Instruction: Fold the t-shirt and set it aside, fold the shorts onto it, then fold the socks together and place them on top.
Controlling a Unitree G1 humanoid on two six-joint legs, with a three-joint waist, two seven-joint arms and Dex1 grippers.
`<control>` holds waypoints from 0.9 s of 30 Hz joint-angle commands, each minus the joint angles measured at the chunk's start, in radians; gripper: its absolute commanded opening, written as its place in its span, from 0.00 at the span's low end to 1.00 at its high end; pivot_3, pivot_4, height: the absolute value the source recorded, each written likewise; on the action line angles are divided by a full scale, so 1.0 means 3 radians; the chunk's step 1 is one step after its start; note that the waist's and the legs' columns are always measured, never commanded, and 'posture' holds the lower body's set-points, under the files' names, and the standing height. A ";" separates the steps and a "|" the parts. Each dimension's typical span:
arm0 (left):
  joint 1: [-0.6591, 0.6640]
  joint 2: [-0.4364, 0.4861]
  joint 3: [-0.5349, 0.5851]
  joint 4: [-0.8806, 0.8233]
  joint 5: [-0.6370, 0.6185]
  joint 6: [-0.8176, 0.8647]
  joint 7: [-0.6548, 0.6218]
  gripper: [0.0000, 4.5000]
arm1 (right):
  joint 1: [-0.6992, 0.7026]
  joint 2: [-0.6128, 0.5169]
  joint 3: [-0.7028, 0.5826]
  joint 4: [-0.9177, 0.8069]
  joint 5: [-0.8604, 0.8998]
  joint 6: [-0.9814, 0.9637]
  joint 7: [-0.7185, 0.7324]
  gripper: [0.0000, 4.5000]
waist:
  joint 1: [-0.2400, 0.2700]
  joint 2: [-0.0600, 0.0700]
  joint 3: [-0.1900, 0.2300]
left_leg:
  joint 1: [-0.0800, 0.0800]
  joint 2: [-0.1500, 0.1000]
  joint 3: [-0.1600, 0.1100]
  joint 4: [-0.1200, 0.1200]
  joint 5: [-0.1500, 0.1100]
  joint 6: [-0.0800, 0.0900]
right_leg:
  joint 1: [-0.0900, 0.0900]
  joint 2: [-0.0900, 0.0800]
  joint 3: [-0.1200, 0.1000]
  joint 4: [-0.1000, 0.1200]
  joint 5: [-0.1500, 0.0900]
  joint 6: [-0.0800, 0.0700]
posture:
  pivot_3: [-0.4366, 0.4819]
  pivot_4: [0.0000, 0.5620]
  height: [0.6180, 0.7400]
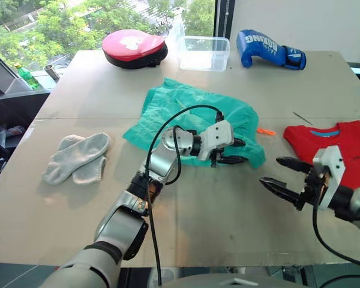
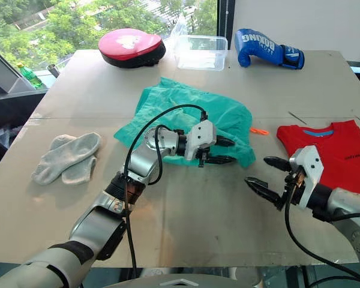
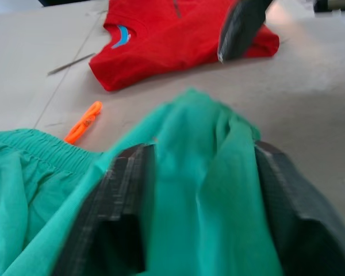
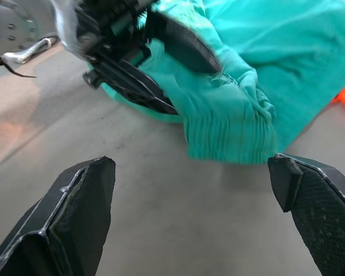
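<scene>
Nearest, the right gripper (image 1: 286, 174) hovers over the table (image 1: 228, 216), jaws spread and empty. Mid-table, the left gripper (image 1: 234, 151) is letting go of the teal shorts (image 1: 186, 108). The folded red t-shirt (image 1: 342, 144) lies right, the grey socks (image 1: 78, 157) left.

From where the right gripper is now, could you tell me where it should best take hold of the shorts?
Probably the bunched waistband corner of the shorts, coming in low from the robot's right; that edge stands proud of the table beside the left gripper.

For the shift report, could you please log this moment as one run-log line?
stage: folding shorts | left gripper: opening on shorts edge | right gripper: open, apart from cloth | t-shirt: folded, set aside | socks: untouched
</scene>
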 commanded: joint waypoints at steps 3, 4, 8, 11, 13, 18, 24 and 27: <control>0.0028 0.0175 0.0205 -0.0534 -0.0159 0.0284 0.0110 0.99 | 0.0152 0.0334 0.0089 -0.0020 0.0322 0.0301 -0.0406 1.00 | 0.0002 0.0000 0.0000 | 0.0000 0.0000 0.0000 0.0000 0.0000 0.0000 | 0.0000 0.0000 0.0000 0.0000 0.0000 0.0000 | 0.48 0.27 0.93; 0.0031 0.0233 0.0258 -0.0619 -0.0204 0.0353 0.0112 0.99 | 0.0138 0.0416 0.0074 0.0012 0.0410 0.0351 -0.0490 1.00 | -0.0002 0.0003 -0.0002 | 0.0000 0.0000 0.0000 0.0000 0.0000 0.0000 | 0.0000 0.0000 0.0000 0.0000 0.0000 0.0000 | 0.48 0.27 0.93; -0.0002 0.0477 0.0518 -0.0789 -0.0339 0.0542 0.0150 0.99 | 0.0009 0.0784 0.0045 0.0183 0.0726 0.0452 -0.0847 1.00 | -0.0009 0.0004 -0.0002 | 0.0003 0.0003 0.0000 0.0000 0.0000 0.0000 | 0.0000 0.0002 0.0000 0.0001 0.0000 -0.0001 | 0.48 0.27 0.93; -0.0086 0.0664 0.0720 -0.0657 -0.0381 0.0590 0.0206 0.99 | -0.0069 0.1035 0.0063 0.0376 0.0841 0.0464 -0.1037 1.00 | 0.0006 0.0005 -0.0003 | 0.0002 0.0003 0.0000 -0.0001 0.0000 0.0000 | 0.0000 0.0002 0.0000 0.0000 0.0000 -0.0001 | 0.48 0.27 0.93; -0.0170 0.0826 0.0853 -0.0383 -0.0315 0.0488 0.0264 0.99 | -0.0145 0.1238 0.0035 0.0540 0.1037 0.0442 -0.1145 1.00 | 0.0004 0.0002 -0.0004 | 0.0002 0.0003 0.0000 -0.0001 0.0000 0.0000 | 0.0000 0.0002 0.0000 -0.0001 0.0000 -0.0001 | 0.48 0.27 0.93; -0.0356 0.1045 0.1023 0.0152 -0.0311 0.0285 0.0309 0.99 | -0.0278 0.1460 -0.0067 0.0707 0.1369 0.0371 -0.1207 1.00 | -0.0001 0.0004 -0.0003 | 0.0001 0.0003 -0.0001 -0.0003 0.0000 0.0000 | 0.0000 0.0002 -0.0002 -0.0002 0.0000 -0.0001 | 0.48 0.27 0.93; -0.0719 0.1136 0.1257 0.1180 -0.0334 0.0047 0.0367 1.00 | -0.0340 0.1452 -0.0103 0.0727 0.1632 0.0338 -0.1152 0.47 | -0.0008 0.0004 -0.0003 | 0.0002 0.0003 -0.0002 -0.0004 0.0000 0.0000 | 0.0000 0.0002 -0.0003 -0.0001 0.0000 -0.0001 | 0.48 0.27 0.93; -0.0931 0.1135 0.1357 0.1797 -0.0320 -0.0092 0.0443 1.00 | -0.0359 0.1468 -0.0100 0.0726 0.1721 0.0312 -0.1181 0.17 | -0.0009 0.0004 -0.0003 | 0.0001 0.0002 -0.0002 -0.0006 0.0000 0.0000 | -0.0001 0.0002 -0.0004 -0.0002 0.0000 -0.0001 | 0.48 0.27 0.93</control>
